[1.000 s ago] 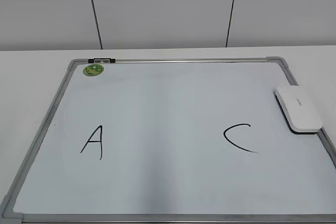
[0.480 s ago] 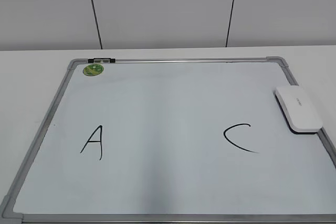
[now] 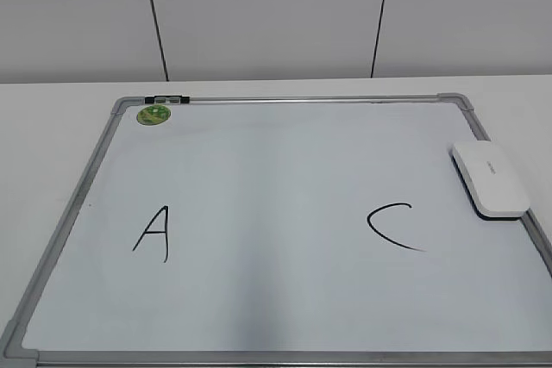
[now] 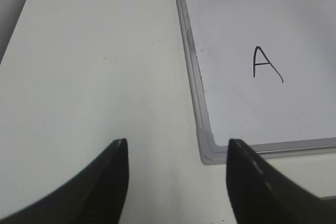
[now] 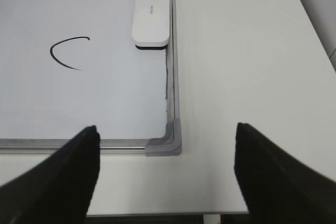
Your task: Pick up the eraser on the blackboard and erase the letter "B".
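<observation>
The blackboard point(image 3: 276, 213) is a white board in a grey frame lying flat on the table. The white eraser point(image 3: 489, 179) lies on its right edge, also in the right wrist view point(image 5: 151, 18). A black "A" point(image 3: 152, 233) is at the left and a black "C" point(image 3: 393, 226) at the right. No letter "B" shows between them; that area is bare. My left gripper point(image 4: 176, 148) is open and empty above the table, left of the board's near left corner. My right gripper point(image 5: 167, 129) is open and empty above the near right corner. Neither gripper shows in the exterior view.
A round green sticker point(image 3: 153, 115) and a small dark clip point(image 3: 166, 98) sit at the board's far left corner. White table point(image 4: 94, 66) surrounds the board. A grey panelled wall point(image 3: 276, 15) stands behind. The table's front edge point(image 5: 157, 216) is under the right gripper.
</observation>
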You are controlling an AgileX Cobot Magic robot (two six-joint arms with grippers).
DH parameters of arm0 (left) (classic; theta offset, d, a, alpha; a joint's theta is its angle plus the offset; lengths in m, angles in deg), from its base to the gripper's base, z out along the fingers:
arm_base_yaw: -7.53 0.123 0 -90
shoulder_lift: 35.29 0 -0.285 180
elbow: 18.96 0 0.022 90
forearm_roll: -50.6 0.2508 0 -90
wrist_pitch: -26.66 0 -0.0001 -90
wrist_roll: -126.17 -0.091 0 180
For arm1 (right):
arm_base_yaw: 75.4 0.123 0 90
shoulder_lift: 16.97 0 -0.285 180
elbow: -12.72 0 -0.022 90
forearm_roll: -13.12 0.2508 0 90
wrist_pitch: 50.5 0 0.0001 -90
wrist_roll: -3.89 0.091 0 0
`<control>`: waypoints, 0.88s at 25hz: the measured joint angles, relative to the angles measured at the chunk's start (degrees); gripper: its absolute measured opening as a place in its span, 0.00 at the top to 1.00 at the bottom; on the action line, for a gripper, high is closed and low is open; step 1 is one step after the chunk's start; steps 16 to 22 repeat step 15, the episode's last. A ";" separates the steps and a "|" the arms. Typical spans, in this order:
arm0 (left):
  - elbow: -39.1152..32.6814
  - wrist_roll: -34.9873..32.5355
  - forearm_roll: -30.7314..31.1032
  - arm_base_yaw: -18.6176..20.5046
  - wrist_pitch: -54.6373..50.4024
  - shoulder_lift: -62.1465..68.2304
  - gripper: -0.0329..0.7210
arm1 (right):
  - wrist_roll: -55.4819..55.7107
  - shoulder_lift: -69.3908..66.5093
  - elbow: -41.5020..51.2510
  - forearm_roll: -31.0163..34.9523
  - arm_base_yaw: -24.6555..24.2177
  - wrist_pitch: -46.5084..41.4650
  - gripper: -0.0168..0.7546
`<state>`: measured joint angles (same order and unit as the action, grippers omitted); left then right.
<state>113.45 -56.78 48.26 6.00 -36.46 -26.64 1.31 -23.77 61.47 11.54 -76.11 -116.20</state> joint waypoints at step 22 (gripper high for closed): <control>0.00 0.04 0.00 0.00 0.00 0.00 0.39 | 0.00 0.00 0.00 0.00 0.00 0.00 0.21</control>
